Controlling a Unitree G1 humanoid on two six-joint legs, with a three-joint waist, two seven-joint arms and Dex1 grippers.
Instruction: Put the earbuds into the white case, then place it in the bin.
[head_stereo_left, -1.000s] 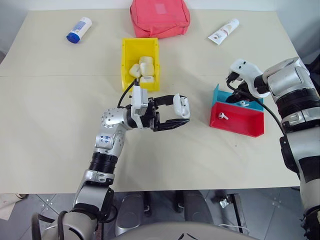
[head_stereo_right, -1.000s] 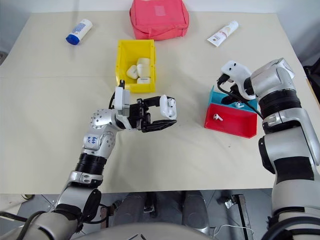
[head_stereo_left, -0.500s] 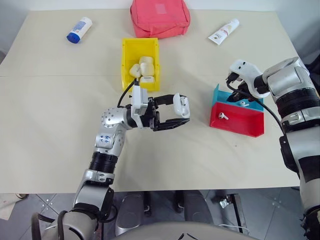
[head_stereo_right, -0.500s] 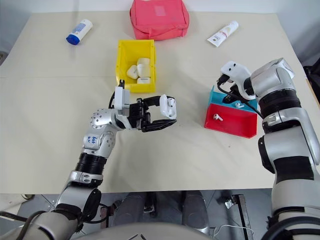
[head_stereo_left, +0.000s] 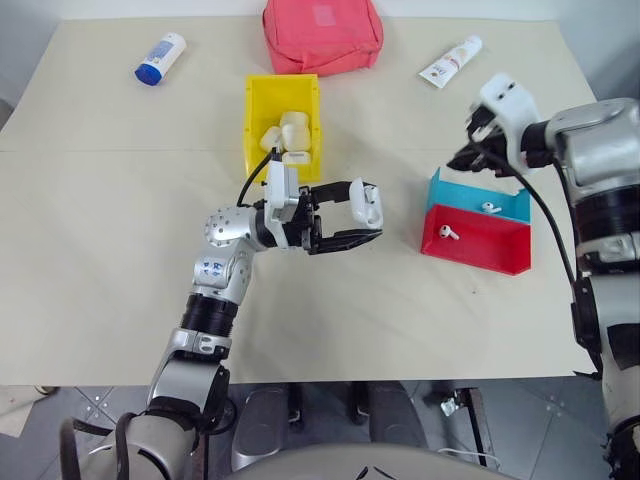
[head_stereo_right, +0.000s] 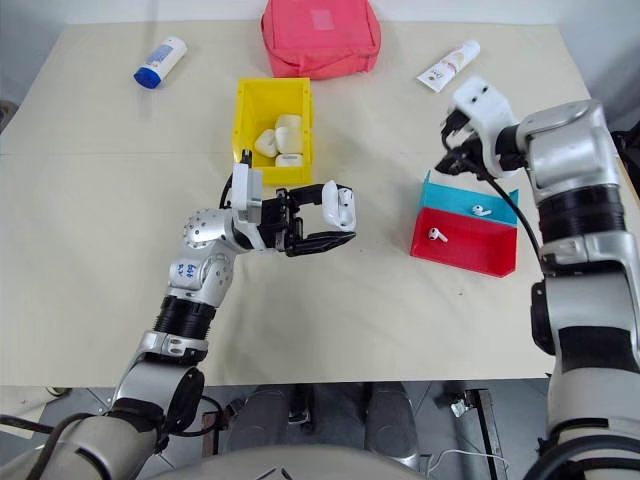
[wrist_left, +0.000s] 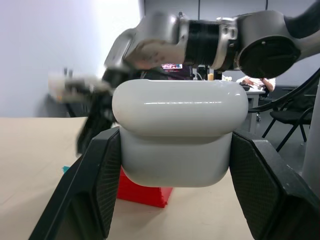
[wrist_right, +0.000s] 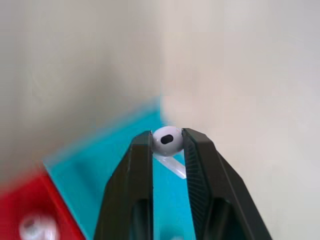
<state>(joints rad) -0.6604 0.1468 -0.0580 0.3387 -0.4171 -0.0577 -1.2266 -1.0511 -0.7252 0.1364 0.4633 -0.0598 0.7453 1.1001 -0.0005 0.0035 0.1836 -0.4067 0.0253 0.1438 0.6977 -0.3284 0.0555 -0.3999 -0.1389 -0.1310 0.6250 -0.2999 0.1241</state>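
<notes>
The left hand (head_stereo_left: 352, 213) is clamped on the small rounded glossy white earbud case (head_stereo_left: 365, 203), holding it above the beige worktop (head_stereo_left: 110, 250) between the bright yellow open-top plastic bin (head_stereo_left: 255, 110) and the joined red and teal plastic trays (head_stereo_left: 500, 258); the bin already holds several similar white cases (head_stereo_left: 284, 137); the right hand (wrist_right: 167, 145) pinches one tiny glossy white stemmed earbud (wrist_right: 166, 139) between its black fingers, raised over the teal tray; a second earbud (head_stereo_left: 490, 208) lies in the teal tray and a third (head_stereo_left: 447, 232) in the red one; a pink-red fabric pouch (head_stereo_left: 320, 32) sits beyond the bin.
</notes>
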